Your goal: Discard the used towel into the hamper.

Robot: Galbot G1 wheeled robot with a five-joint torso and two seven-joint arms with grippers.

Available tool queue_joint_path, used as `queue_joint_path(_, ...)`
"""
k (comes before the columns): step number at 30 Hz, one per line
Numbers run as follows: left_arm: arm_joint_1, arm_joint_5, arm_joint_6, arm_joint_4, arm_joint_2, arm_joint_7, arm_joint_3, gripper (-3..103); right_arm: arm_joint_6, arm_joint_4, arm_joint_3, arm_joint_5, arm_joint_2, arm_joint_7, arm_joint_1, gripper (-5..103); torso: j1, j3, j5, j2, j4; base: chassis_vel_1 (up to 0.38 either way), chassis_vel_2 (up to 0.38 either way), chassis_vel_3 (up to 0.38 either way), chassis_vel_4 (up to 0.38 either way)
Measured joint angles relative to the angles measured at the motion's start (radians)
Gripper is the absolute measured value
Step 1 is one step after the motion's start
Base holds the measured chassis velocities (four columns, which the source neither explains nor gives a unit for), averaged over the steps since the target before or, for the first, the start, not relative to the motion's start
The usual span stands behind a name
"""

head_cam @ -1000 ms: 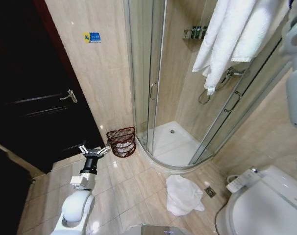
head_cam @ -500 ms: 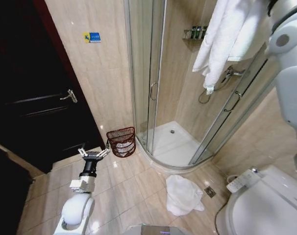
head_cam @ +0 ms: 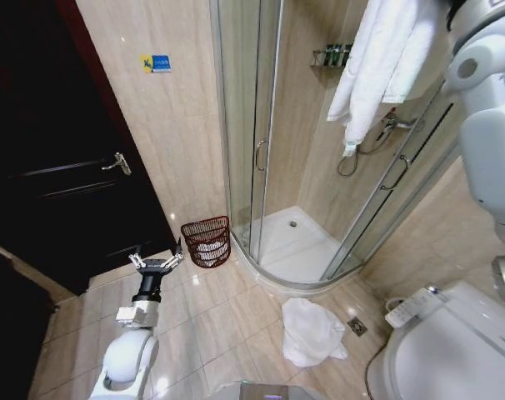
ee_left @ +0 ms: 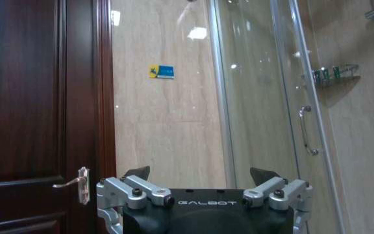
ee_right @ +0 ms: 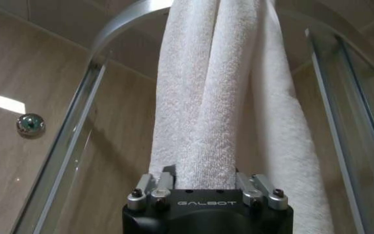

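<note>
A white towel (head_cam: 377,67) hangs over the top of the glass shower enclosure. In the right wrist view my right gripper (ee_right: 203,181) is closing on a bunched fold of the towel (ee_right: 203,97). My right arm (head_cam: 490,92) is raised at the upper right of the head view. The hamper (head_cam: 207,242), a small reddish-brown open-weave basket, stands on the floor against the wall by the shower door. My left gripper (head_cam: 155,263) hovers low, just left of the hamper, open and holding nothing. Its spread fingers (ee_left: 138,173) face the wall.
A crumpled white cloth (head_cam: 311,331) lies on the tiles in front of the shower tray. A toilet (head_cam: 452,350) is at the lower right, and a dark wooden door (head_cam: 61,167) at the left. The curved glass shower (head_cam: 261,150) is straight ahead. Bare floor tiles (head_cam: 227,317) lie between them.
My right arm has come further into the head view, and the hanging towel has shifted slightly left with it. The left gripper has drifted slightly back from the hamper.
</note>
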Motion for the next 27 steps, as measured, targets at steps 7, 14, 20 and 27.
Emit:
queue_joint_path(7,-0.003,-0.004,-0.003,0.004,0.003,0.0,-0.006,100,0.001,-0.01,0.008,-0.009,0.006,-0.003,-0.006,23,0.0,0.0,0.0002,0.0,-0.0001,0.0,0.0,0.0,0.0)
queue_joint_path(14,0.001,-0.007,-0.013,0.01,0.004,0.0,-0.008,100,0.0,-0.006,0.014,-0.009,0.007,-0.003,-0.013,5,0.0,0.0,0.0,0.0,0.0,0.0,0.0,0.0,0.0)
queue_joint_path(20,0.006,-0.019,-0.02,0.012,0.01,0.001,-0.019,100,-0.005,0.036,0.048,0.016,-0.027,-0.002,-0.065,5,0.0,0.0,0.0,0.0,0.0,0.0,0.0,0.0,0.0)
queue_joint_path(27,0.01,-0.023,-0.026,0.014,0.011,0.001,-0.021,100,-0.013,0.161,0.142,0.055,-0.078,-0.003,-0.244,5,0.0,-0.001,-0.0005,0.0,0.0,0.0,0.0,0.0,0.0)
